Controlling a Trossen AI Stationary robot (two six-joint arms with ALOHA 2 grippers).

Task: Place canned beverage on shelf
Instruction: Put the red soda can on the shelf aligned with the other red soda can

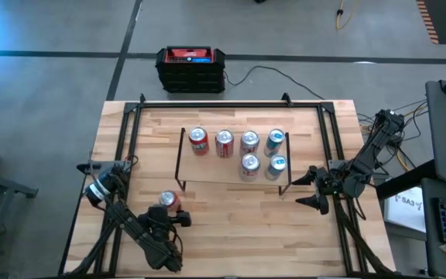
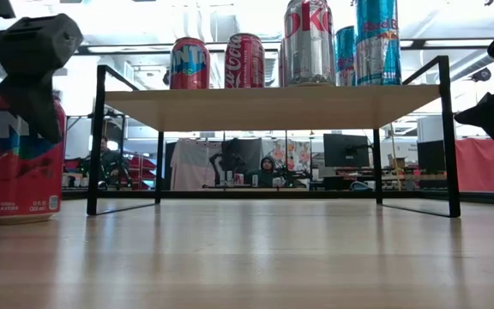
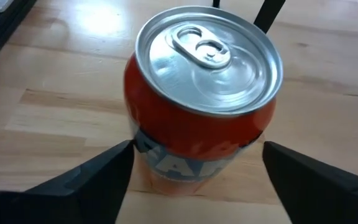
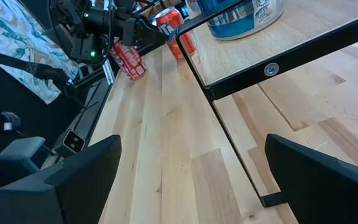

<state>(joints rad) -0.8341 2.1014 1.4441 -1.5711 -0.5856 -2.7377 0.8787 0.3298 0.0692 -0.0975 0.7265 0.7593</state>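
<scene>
A red canned beverage (image 1: pixel 168 200) (image 3: pixel 204 93) stands upright on its base on the table, just off the shelf's near left corner. My left gripper (image 1: pixel 169 208) (image 3: pixel 197 149) is open and comes at it from the near side, slanting down. One finger stands on each side of the can's upper half, very close, and a thin gap shows on one side. The shelf (image 1: pixel 231 180) (image 2: pixel 273 107) stands on its black legs at mid-table and carries several upright cans (image 1: pixel 224 143). My right gripper (image 1: pixel 310 190) (image 4: pixel 191 155) waits open off the shelf's right end.
Black rails (image 1: pixel 130 139) run along the table's left, right and far sides. A black-and-red box (image 1: pixel 191 68) sits on the floor beyond the far edge. Bare wood (image 1: pixel 246 225) lies between the shelf and the near edge.
</scene>
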